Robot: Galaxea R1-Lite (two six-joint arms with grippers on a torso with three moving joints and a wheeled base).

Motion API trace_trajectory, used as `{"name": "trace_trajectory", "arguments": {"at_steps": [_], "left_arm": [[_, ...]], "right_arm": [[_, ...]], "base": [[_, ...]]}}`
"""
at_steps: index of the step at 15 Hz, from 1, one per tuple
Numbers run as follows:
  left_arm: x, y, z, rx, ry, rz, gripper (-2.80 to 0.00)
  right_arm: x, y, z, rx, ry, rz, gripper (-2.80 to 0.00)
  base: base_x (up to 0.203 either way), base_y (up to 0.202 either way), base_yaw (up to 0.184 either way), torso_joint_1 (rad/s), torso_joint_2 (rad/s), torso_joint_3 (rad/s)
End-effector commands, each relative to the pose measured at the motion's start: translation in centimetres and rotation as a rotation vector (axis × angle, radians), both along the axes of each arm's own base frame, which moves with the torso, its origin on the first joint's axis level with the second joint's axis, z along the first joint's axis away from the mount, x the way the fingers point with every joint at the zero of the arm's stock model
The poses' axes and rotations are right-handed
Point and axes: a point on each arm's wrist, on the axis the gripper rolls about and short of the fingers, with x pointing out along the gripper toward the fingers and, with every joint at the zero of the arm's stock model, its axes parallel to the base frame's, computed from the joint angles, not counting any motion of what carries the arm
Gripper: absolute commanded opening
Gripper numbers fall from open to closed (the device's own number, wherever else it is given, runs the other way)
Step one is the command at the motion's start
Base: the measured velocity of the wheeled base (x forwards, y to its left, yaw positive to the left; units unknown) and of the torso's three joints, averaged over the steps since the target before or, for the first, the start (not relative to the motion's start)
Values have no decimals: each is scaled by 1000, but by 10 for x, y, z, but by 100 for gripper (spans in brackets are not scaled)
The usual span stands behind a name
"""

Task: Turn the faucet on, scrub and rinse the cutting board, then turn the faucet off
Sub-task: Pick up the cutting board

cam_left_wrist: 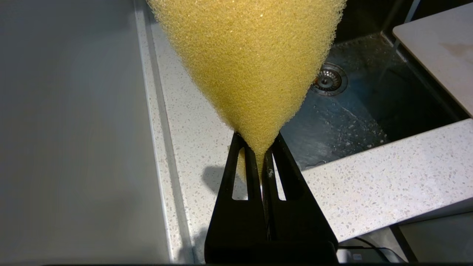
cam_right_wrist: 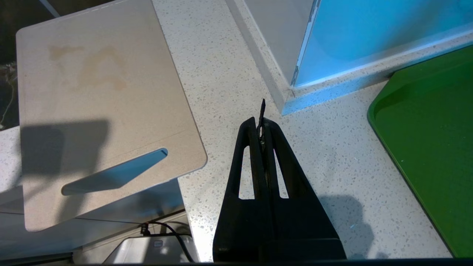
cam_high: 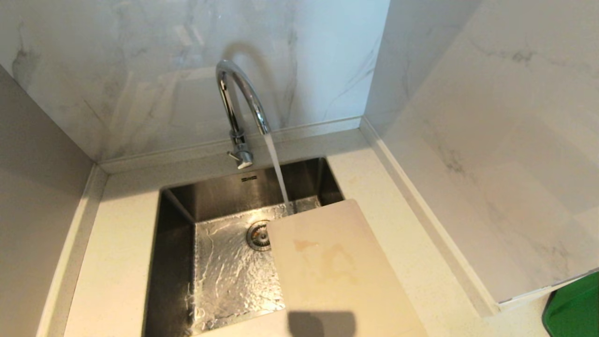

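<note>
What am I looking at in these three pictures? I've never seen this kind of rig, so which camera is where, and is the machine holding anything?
This is a two-armed robot at a kitchen sink. The head view looks down from its head: the faucet is running into the steel sink, and the stained cutting board lies across the sink's right side and the speckled countertop. Neither arm shows there.

The other two pictures come from cameras on the wrists, behind the black fingers. The left gripper is shut on a yellow sponge, near the sink's left edge. The right gripper is shut and holds nothing, over the counter between the board, whose slot-handle end juts past the counter's front edge, and a green tray.
</note>
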Motion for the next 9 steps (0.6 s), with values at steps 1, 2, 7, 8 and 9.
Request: {"name": "trace_trajectory", "arguments": {"at_steps": [1,2,7,8,9], "left_arm": [[0,0,-1,0,-1,0,-280],[0,0,-1,0,-1,0,-280],[0,0,-1,0,-1,0,-280],[0,0,-1,0,-1,0,-280],[0,0,-1,0,-1,0,-280]], "right_arm": [[0,0,0,-1,1,-1,-280],[0,0,0,-1,1,-1,-280],[0,0,0,1,0,1,-280],[0,0,0,0,1,0,-280],[0,0,0,-1,1,1,-280]], "base": [[0,0,0,0,0,0],[0,0,0,0,0,0],[0,0,0,0,0,0],[0,0,0,0,0,0],[0,0,0,0,0,0]]}}
